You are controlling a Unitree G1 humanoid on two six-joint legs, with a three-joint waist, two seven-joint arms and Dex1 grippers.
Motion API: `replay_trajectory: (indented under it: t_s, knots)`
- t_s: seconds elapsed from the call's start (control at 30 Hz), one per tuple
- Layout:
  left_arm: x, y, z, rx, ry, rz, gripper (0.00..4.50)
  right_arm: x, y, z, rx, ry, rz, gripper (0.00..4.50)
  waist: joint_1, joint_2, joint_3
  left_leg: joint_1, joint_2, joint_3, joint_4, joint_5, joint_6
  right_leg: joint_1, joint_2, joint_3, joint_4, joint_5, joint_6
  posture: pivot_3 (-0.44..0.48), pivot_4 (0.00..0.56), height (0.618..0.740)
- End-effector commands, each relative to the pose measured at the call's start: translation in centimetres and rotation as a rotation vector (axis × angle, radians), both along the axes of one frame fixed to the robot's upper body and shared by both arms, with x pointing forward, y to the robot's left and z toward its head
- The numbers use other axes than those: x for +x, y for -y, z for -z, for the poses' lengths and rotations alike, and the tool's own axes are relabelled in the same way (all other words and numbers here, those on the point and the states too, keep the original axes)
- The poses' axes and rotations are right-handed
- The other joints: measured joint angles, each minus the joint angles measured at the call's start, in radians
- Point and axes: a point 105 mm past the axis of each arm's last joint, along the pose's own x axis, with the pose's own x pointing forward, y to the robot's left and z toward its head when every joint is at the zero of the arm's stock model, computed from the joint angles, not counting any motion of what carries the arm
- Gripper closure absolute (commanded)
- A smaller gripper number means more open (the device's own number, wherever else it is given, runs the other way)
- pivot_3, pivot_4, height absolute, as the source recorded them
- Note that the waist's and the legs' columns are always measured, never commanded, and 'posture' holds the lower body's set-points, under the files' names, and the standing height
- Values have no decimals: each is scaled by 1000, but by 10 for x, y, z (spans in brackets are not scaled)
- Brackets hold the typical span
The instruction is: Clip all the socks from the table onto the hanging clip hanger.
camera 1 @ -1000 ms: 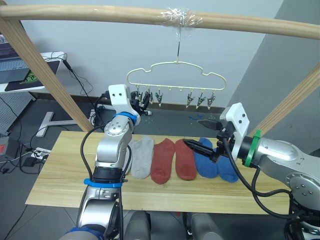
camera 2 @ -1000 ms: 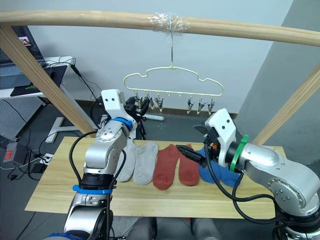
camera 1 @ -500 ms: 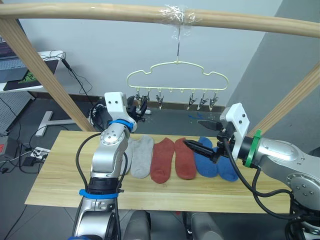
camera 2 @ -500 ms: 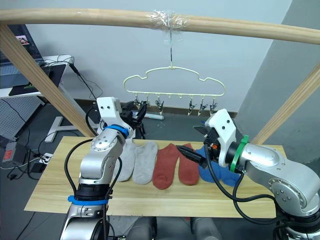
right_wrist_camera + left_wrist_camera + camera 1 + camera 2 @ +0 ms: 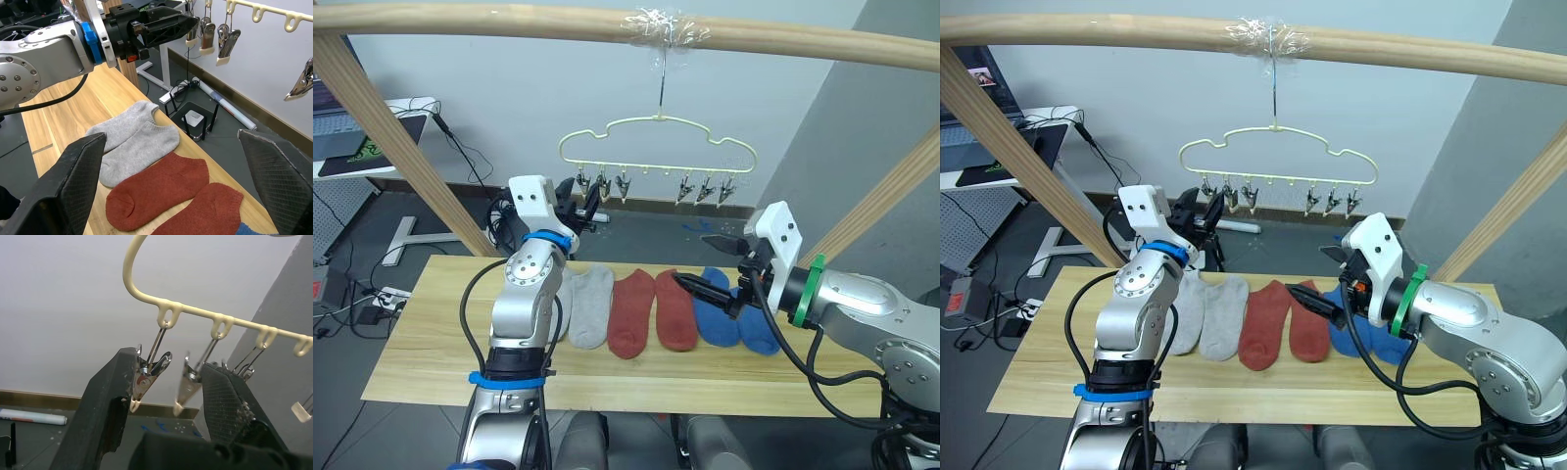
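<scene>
A: Left side?
B: Left gripper [image 5: 166, 396] raised at the clip hanger [image 5: 658, 140], fingers apart, bracketing the two end metal clips [image 5: 146, 377]; one finger touches the first. Hanger is thin pale-yellow wire, cloud-shaped outline, hooked to a round wooden pole [image 5: 607, 24].

A: Table?
B: Light wood table [image 5: 431, 343], visible grain. Six soft socks [image 5: 651, 311] lie flat in a row: two grey, two rust red, two blue.

A: Right?
B: Right gripper [image 5: 705, 264] spread wide, empty, hovering over the red and blue socks.
</scene>
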Motion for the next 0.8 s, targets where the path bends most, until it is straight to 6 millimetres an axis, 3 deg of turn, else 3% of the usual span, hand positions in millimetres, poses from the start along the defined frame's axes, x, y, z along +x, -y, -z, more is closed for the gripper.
replay_trajectory:
  t_s: [0.03,0.23,0.8]
  knots:
    - [-9,0,-11,5,56,8,2107,-5,-1,-9,16,44,-16,0,0,0,0,0,0,0,0,0,0,0,0,0,0,0,0,-118,232,740]
    - [-9,-5,-3,15,30,-18,2107,-5,-1,-8,16,40,-16,0,0,0,4,0,0,0,0,0,0,0,0,0,0,0,0,-117,234,740]
    - [14,-5,-6,18,9,-85,2107,-6,1,-10,10,48,6,0,-7,0,4,0,0,0,0,0,0,0,0,-1,0,0,0,-151,233,740]
